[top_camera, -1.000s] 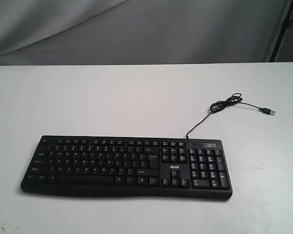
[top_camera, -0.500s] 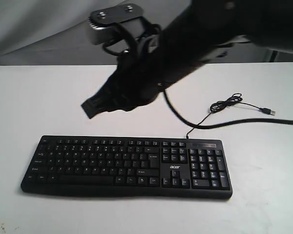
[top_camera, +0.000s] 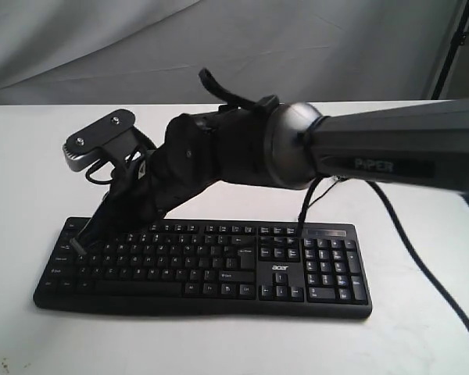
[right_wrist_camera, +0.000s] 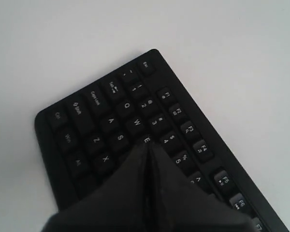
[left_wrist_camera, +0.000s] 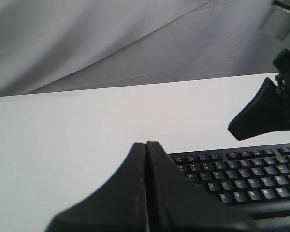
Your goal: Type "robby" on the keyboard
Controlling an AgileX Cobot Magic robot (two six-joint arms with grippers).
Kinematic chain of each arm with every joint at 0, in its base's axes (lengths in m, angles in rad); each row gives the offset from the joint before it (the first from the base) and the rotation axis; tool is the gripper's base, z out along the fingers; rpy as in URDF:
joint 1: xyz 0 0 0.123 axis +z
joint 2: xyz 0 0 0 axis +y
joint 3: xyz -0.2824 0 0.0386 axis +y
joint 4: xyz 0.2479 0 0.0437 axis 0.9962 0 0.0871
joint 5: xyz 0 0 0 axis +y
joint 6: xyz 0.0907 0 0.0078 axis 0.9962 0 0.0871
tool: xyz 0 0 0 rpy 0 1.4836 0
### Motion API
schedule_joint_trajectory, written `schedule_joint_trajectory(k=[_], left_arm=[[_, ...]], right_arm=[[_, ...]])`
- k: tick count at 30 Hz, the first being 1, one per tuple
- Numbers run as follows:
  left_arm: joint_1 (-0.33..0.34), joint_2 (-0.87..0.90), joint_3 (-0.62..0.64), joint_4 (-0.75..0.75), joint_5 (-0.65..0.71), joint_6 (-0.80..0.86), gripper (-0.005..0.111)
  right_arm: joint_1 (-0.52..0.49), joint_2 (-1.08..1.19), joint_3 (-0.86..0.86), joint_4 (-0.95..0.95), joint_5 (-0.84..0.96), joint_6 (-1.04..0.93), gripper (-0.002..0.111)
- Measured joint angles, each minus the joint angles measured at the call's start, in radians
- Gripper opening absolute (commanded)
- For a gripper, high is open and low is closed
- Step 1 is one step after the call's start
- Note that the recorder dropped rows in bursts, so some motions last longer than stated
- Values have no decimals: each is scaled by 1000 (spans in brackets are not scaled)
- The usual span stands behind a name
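Note:
The black keyboard lies flat on the white table, with its number pad to the right. My right arm reaches across it from the right. The right gripper is shut, its tips low over the left letter keys. In the right wrist view the shut right gripper sits by the E key of the keyboard, with nothing held. Whether the tips touch a key cannot be told. My left gripper is shut and empty, back from the keyboard. It is out of the exterior view.
A grey cloth backdrop hangs behind the table. The right arm's black cable trails over the table on the right. A dark stand rises at the back right. The arm hides the keyboard's cable.
No arm was in view one second ago. The right arm then came in from above and has dropped leftward, its shut tips now low over the keyboard's left keys.

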Motion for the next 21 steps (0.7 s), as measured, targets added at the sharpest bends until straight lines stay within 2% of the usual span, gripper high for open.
schedule_joint_trajectory(k=[3,8,21], left_arm=[[0,0,0,0,0,0,0],[0,0,0,0,0,0,0],[0,0,0,0,0,0,0]], right_arm=[[0,58,-27,2,-47,-8,0],[0,167,-142,2,-8,-22,0],[-2,205,-149,-10,32,-22,0]])
